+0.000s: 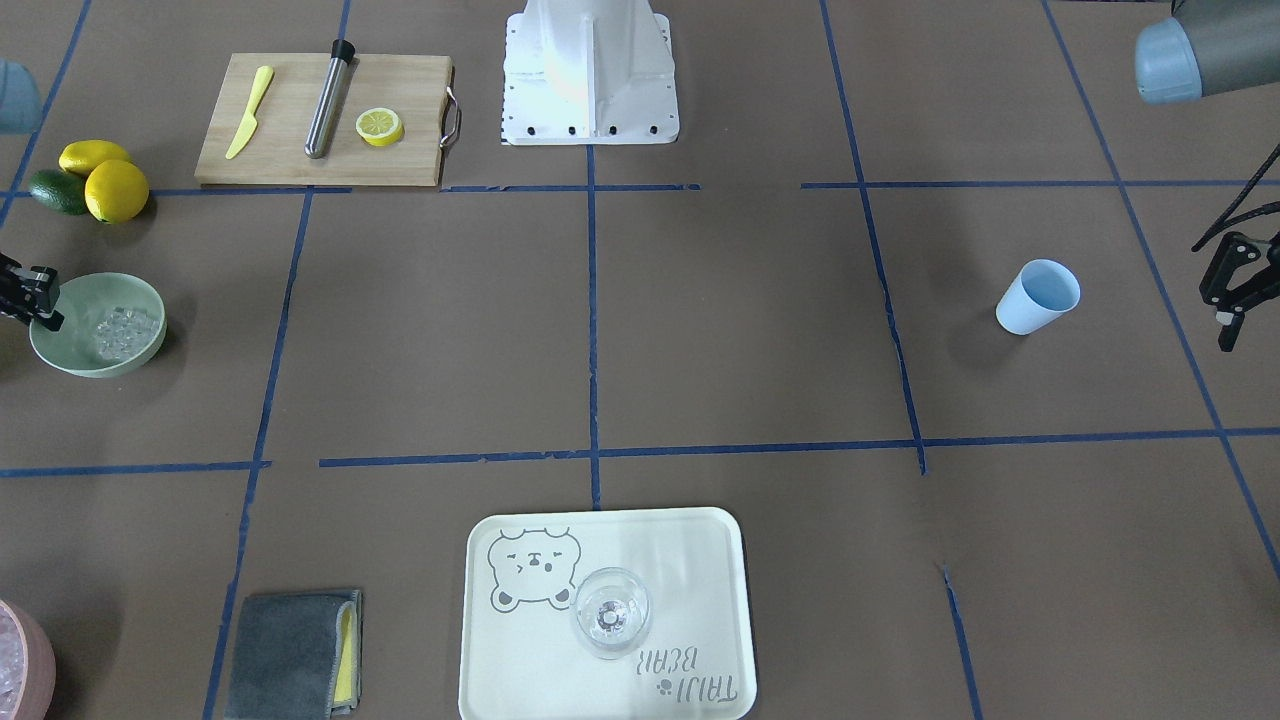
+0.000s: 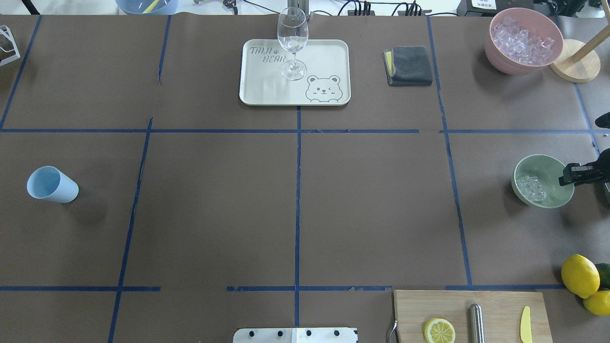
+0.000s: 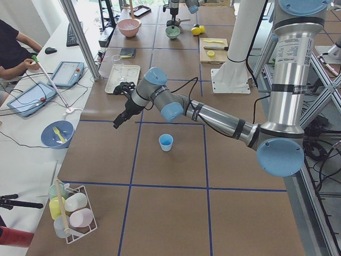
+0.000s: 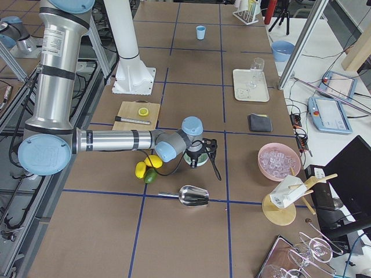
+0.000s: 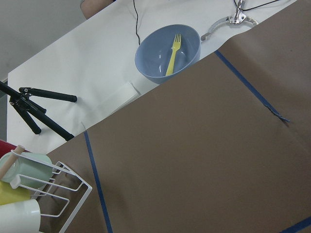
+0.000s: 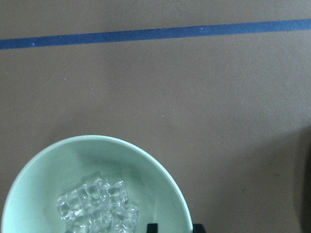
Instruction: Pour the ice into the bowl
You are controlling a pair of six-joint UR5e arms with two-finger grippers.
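Note:
The pale mint-green bowl (image 2: 548,166) stands at the table's right side, and also shows in the front view (image 1: 85,300) and the right wrist view (image 6: 48,170). A small heap of clear ice (image 2: 531,186) lies inside it (image 6: 97,204). My right gripper (image 2: 569,177) is at the bowl's outer rim, one finger inside and one outside, starting to open. My left gripper (image 1: 1226,330) hangs open and empty above the table's left edge, beyond a blue cup (image 2: 50,185).
A pink container of ice (image 2: 522,40) stands far right by a wooden stand. A metal scoop (image 4: 194,197) lies near the right edge. Lemons (image 2: 579,275), a cutting board (image 2: 457,305), a grey cloth (image 2: 409,65) and a tray (image 2: 267,90) holding a glass are around.

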